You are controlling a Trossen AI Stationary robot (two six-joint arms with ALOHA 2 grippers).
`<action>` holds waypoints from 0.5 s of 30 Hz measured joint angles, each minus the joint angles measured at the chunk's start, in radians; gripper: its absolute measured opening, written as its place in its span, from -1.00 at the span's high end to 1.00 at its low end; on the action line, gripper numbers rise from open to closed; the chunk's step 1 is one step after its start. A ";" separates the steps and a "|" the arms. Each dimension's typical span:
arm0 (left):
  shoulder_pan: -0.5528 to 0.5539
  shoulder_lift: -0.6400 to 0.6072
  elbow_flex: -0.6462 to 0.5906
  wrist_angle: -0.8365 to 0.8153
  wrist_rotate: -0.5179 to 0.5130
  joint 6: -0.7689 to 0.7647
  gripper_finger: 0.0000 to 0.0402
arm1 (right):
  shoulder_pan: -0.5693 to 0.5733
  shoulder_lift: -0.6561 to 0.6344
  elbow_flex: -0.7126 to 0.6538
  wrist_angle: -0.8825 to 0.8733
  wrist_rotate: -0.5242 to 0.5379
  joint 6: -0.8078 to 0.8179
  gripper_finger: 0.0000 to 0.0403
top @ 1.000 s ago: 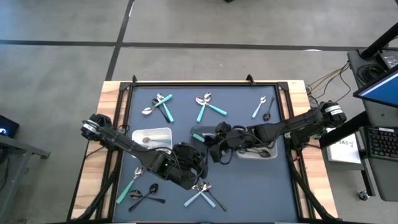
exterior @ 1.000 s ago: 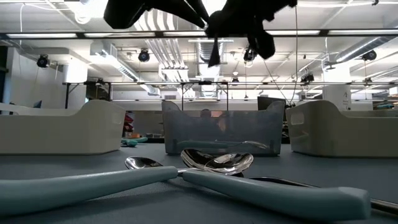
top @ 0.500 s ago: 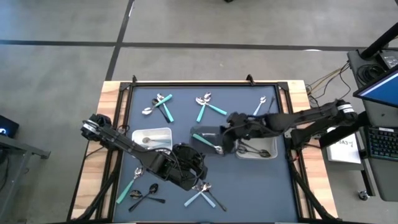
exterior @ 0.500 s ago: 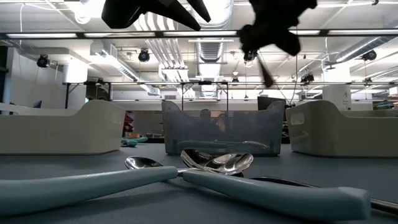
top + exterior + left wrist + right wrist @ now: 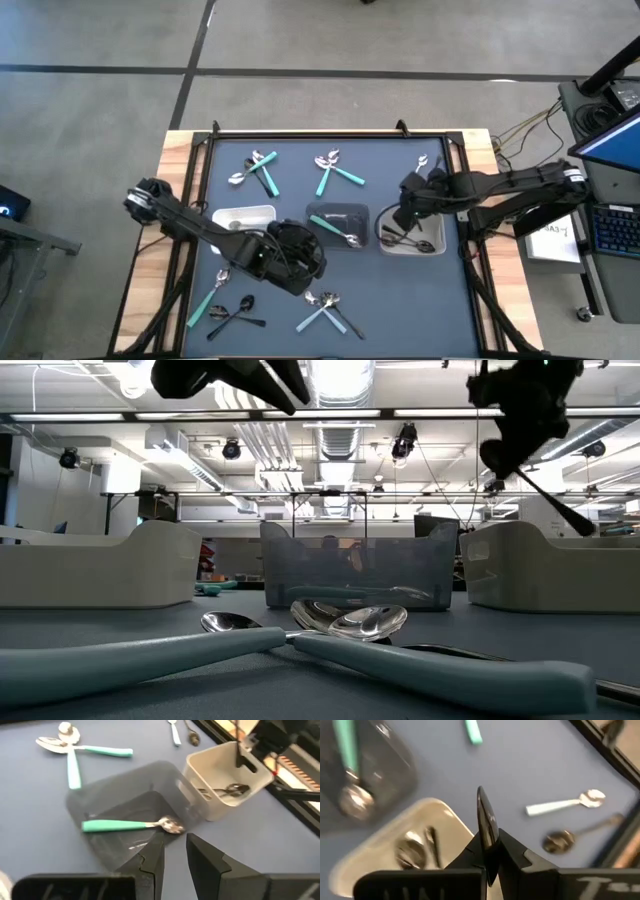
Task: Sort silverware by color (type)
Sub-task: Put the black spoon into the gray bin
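My right gripper (image 5: 402,212) hovers over the right white tray (image 5: 432,248), shut on a dark utensil (image 5: 485,815). That tray holds a few more dark pieces (image 5: 415,851). My left gripper (image 5: 175,856) hangs open and empty above the near side of the grey middle tray (image 5: 352,212), where a teal-handled spoon (image 5: 125,825) lies flat. The left white tray (image 5: 262,212) holds a silver piece. Loose silverware lies on the mat: teal pairs (image 5: 262,170) (image 5: 336,172) far, a silver spoon (image 5: 418,172) and dark spoon (image 5: 430,185) far right, teal and dark pieces (image 5: 232,312) (image 5: 325,312) near. My right gripper pinches the dark utensil between its two fingers, at a spot (image 5: 488,837) partway along it; which end, I cannot tell. It is lifted clear of everything. In the low view its free length (image 5: 556,503) slants down below the gripper, over the right white tray.
The dark mat (image 5: 390,300) is framed by a black rail, with wooden table edges (image 5: 178,170) outside it. The three trays stand in a row across the middle. In the low view a crossed teal pair (image 5: 330,645) lies close in front.
My right gripper has carried the dark utensil from over the grey middle tray toward the table's right, and now stands over the right white tray. My left gripper has drawn back from the near crossed teal pair, toward the far edge and a little left.
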 joint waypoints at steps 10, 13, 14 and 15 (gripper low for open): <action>0.035 -0.064 0.000 -0.152 -0.002 0.000 0.68 | 0.000 0.109 -0.096 -0.025 -0.009 -0.003 0.95; 0.040 -0.081 0.000 -0.195 -0.002 0.000 0.68 | 0.001 0.135 -0.097 -0.022 -0.032 -0.003 0.95; 0.040 -0.086 0.000 -0.209 -0.003 0.000 0.68 | 0.001 0.141 -0.097 -0.021 -0.042 -0.003 0.95; 0.040 -0.092 0.000 -0.223 -0.003 0.000 0.68 | 0.002 0.145 -0.097 -0.020 -0.054 -0.002 0.95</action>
